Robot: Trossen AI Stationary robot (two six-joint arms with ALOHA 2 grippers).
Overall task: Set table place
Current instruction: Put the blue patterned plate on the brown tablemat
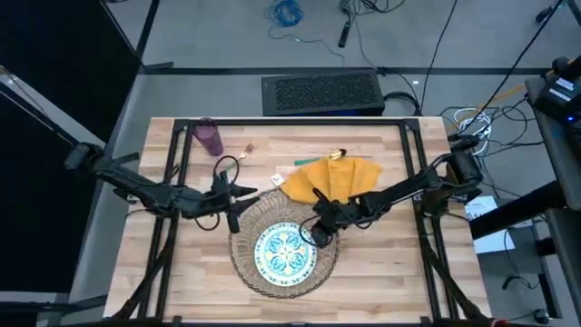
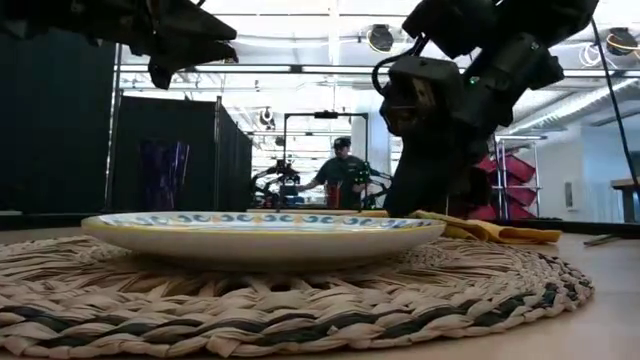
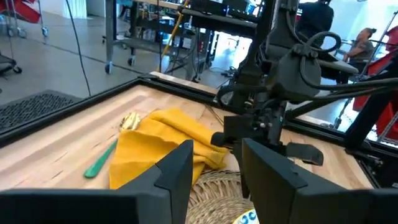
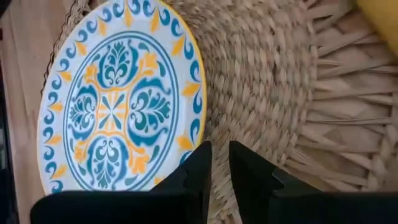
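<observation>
A white plate (image 1: 286, 252) with a teal floral pattern lies on the round woven placemat (image 1: 250, 270) near the table's (image 1: 381, 272) front edge. The yellow napkin (image 1: 340, 177) lies crumpled just beyond the placemat, its near edge on the mat's rim. A teal-handled piece of cutlery (image 1: 313, 161) lies by the napkin's far side. The purple cup (image 1: 210, 138) stands at the far left. My right gripper (image 4: 220, 165) is low over the placemat (image 4: 267, 81) at the plate's right rim (image 4: 198, 121), open by a narrow gap. My left gripper (image 3: 216, 174) hovers open, left of the placemat, holding nothing. My right gripper points down at the placemat beside the plate's right rim. One finger (image 4: 198, 168) stands over the rim's edge. I cannot tell whether it touches the plate or the mat. Nothing sits in the narrow gap between the fingers.
Black rails (image 1: 290, 121) frame the table. A small white card (image 1: 278, 180) and a small brown item (image 1: 250, 145) lie on the far half. A person (image 2: 343, 170) shows in the room behind. Bare wood lies at the near right and near left.
</observation>
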